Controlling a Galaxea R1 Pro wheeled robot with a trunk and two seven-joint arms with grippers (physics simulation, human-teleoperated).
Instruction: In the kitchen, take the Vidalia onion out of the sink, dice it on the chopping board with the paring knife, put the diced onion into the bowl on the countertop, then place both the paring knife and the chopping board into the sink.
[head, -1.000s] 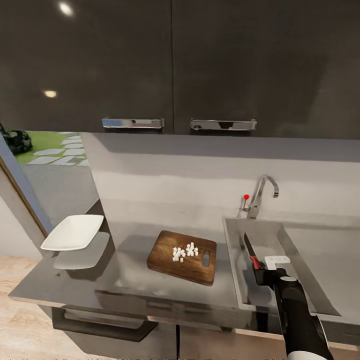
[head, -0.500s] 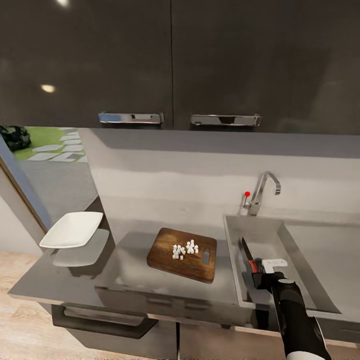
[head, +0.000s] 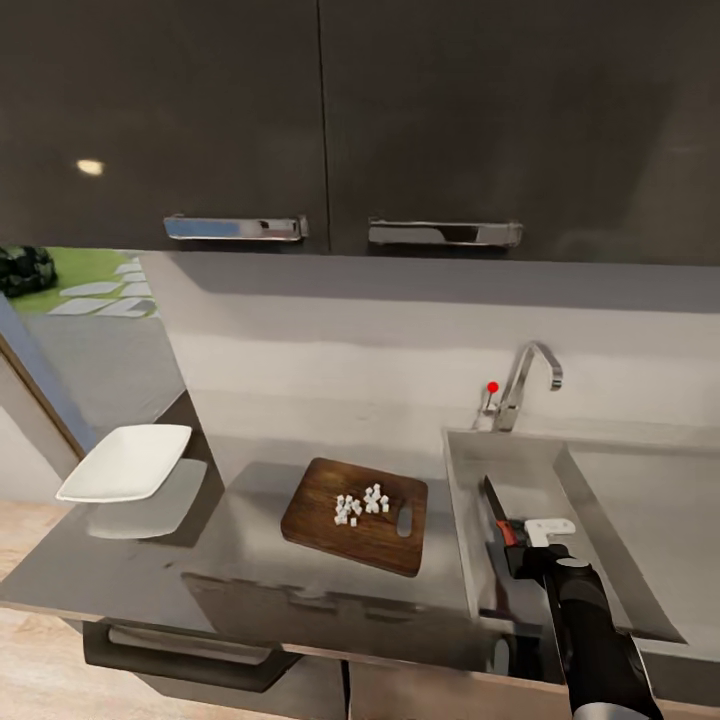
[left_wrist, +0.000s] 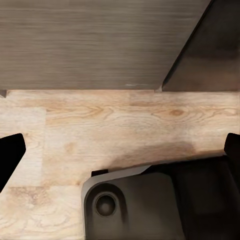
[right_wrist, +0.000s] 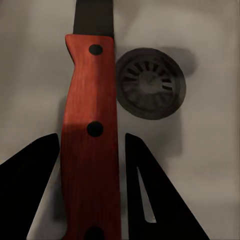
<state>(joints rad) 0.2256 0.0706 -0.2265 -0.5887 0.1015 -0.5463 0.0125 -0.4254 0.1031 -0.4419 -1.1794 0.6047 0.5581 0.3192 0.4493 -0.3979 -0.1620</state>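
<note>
dropped a touch lower into the sink (head: 470, 520), right gripper (right_wrist: 92, 187) still pinching the paring knife (right_wrist: 92, 130); left gripper (left_wrist: 120, 155) spread wide, holding nothing.

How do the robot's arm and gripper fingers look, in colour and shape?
The right arm is a glossy black tube with a small white block near the wrist. The right gripper has flat, black, wedge-shaped fingers. The left gripper's fingers are black too.
</note>
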